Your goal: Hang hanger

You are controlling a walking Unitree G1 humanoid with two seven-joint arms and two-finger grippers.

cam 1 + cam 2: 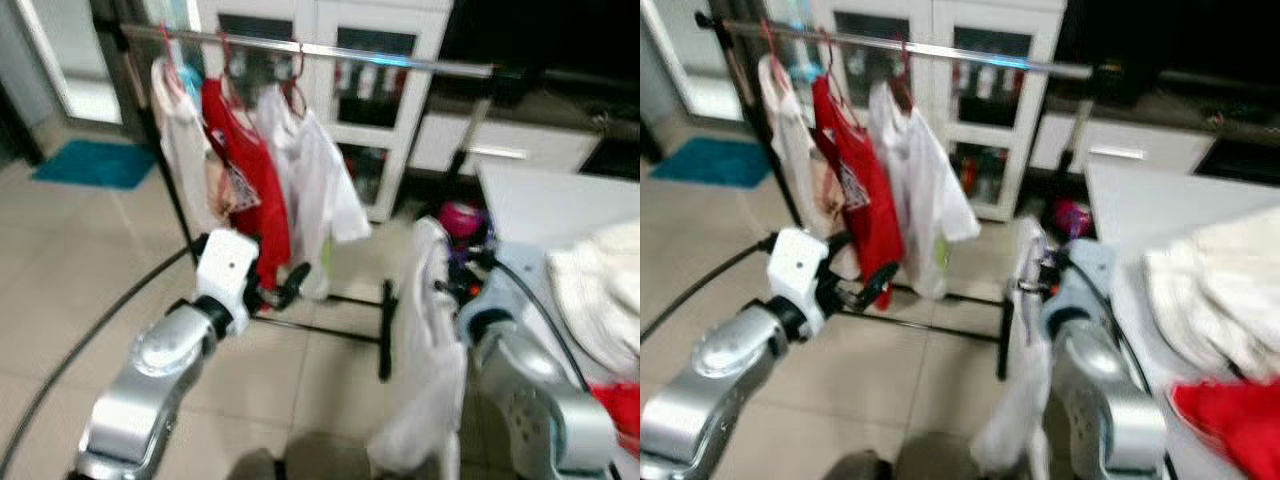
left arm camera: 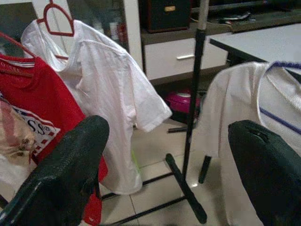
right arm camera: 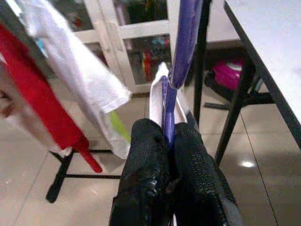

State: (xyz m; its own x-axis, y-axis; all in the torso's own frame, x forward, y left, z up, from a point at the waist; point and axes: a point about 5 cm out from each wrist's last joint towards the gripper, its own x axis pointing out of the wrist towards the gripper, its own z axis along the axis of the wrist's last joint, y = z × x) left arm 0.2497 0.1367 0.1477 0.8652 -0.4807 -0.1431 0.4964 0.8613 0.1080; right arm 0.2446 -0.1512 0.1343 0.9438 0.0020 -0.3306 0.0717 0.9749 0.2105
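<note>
**Hanger in right grip, below the rail, not hung yet**

Purple hanger point(image 3: 181, 42) with a white shirt point(image 1: 432, 350) on it is pinched between the right gripper point(image 3: 168, 155) fingers, which are closed tight on the hanger's lower part. The load hangs low, between the rack and the white table point(image 1: 560, 205), with the shirt trailing toward the floor. The hook end isn't visible, so I can't tell which way it faces.

Left gripper point(image 2: 164, 155) is raised in front of the rack, fingers spread wide, holding nothing. It points at the hung garments and the rack's upright post point(image 2: 194, 89).

The clothes rail point(image 1: 420, 65) runs across the top. A pale shirt point(image 1: 185, 150), a red shirt point(image 1: 245, 170) and a white tee point(image 1: 320, 185) are bunched at its left end. The stretch to the right of the white tee looks bare.

My read on the step:
- Lift is the main job; the hanger sits well below the rail.
- Aim for the bare stretch right of the white tee, short of the post.
- Bring the hook above the rail, then lower onto it.
- Keep the pinch firm until the rail takes the weight.
- Risks: the shirt dragging or snagging the rack's foot point(image 1: 385, 330), or the hanger twisting in the grip.
</note>
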